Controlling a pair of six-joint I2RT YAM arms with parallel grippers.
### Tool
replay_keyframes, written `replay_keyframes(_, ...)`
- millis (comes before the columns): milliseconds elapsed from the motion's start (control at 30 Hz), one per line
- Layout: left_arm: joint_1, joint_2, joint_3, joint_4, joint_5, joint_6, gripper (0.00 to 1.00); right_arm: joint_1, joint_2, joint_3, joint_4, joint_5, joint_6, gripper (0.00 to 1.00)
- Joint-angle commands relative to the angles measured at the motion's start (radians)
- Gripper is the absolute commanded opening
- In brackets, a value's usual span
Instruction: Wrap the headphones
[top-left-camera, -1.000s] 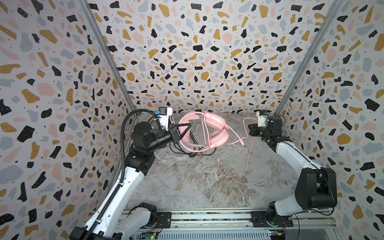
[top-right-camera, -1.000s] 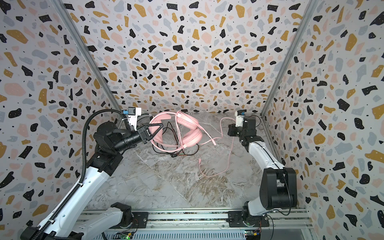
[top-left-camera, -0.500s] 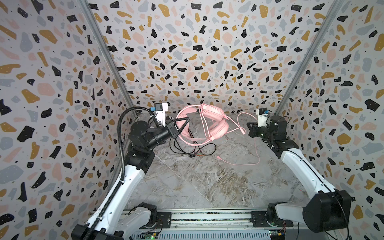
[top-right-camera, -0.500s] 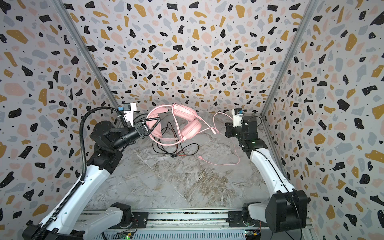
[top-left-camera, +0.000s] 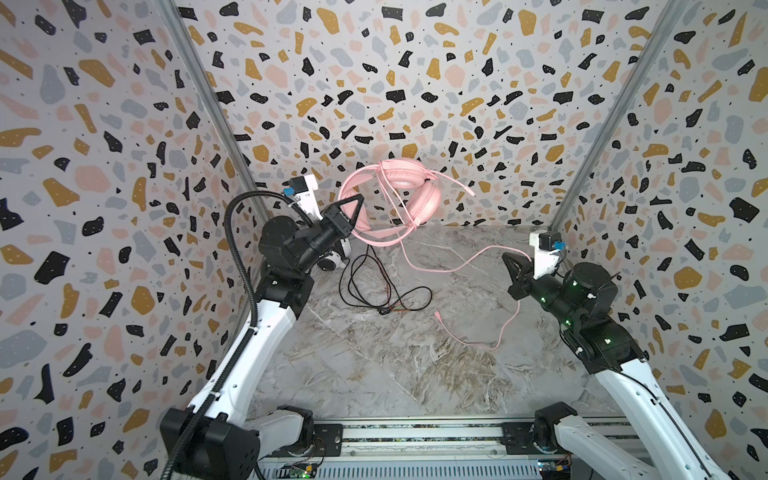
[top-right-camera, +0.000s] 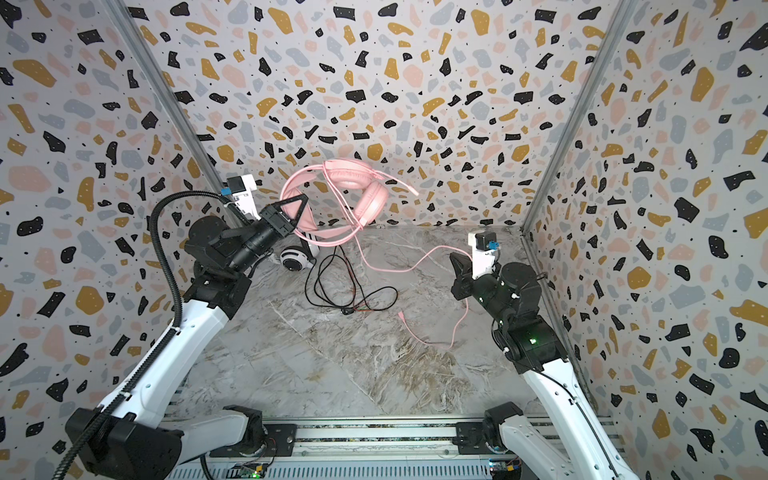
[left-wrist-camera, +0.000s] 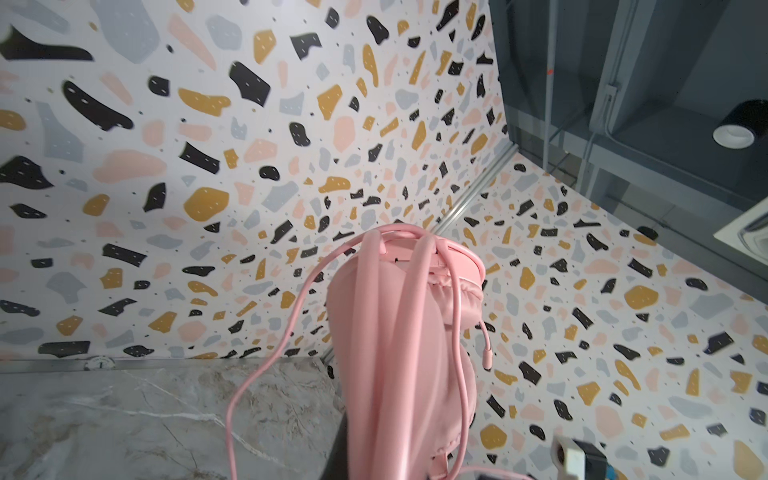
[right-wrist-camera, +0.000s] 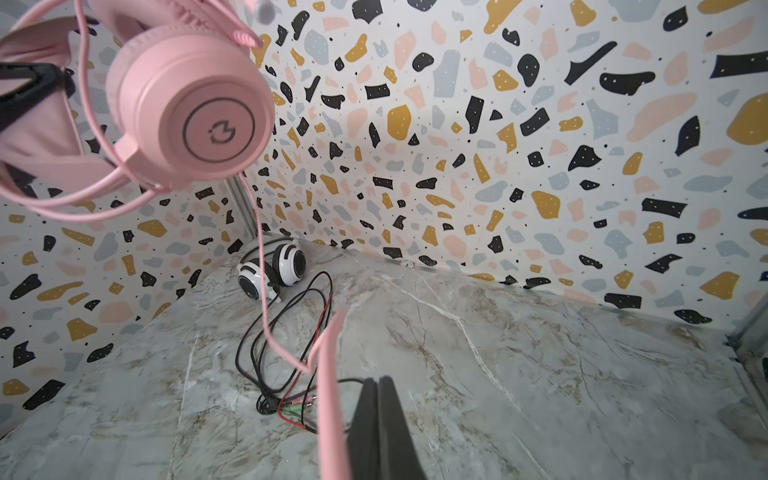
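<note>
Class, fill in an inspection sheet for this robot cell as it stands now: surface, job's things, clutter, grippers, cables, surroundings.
Surface: marble-patterned tabletop, flat.
Job's things: pink headset lifted off the tabletop; white-and-black headset lying at the back, near the left arm.
Clutter: nothing seen.
Grippers: left gripper shut on the pink headset's band; right gripper shut, apparently pinching the pink cable.
Cables: pink cable looped over its headset, sagging across to the right gripper, its plug end on the tabletop; black cable in loose loops on the tabletop.
Surroundings: terrazzo-patterned walls on three sides; rail in front.
</note>
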Motion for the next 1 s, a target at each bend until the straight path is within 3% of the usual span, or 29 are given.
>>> replay_keyframes(0, 0.041, 0.026, 0.071, 0.221, -0.108, -0.081, 0.0, 0.006, -0.057, -0.022, -0.051, 0.051, 0.013, 0.01)
replay_keyframes(267, 0.098, 0.091, 0.098, 0.182, -0.151, -0.006, 0.0, 0.006, -0.14, -0.025, -0.082, 0.09, 0.016, 0.01)
replay_keyframes(467, 0.136, 0.117, 0.108, 0.161, -0.291, 0.1, 0.0, 0.005, -0.178, -0.007, -0.123, 0.093, 0.02, 0.01)
replay_keyframes(967, 0.12, 0.172, 0.102, -0.007, -0.529, 0.334, 0.0, 0.006, -0.237, 0.129, -0.219, 0.168, -0.02, 0.01)
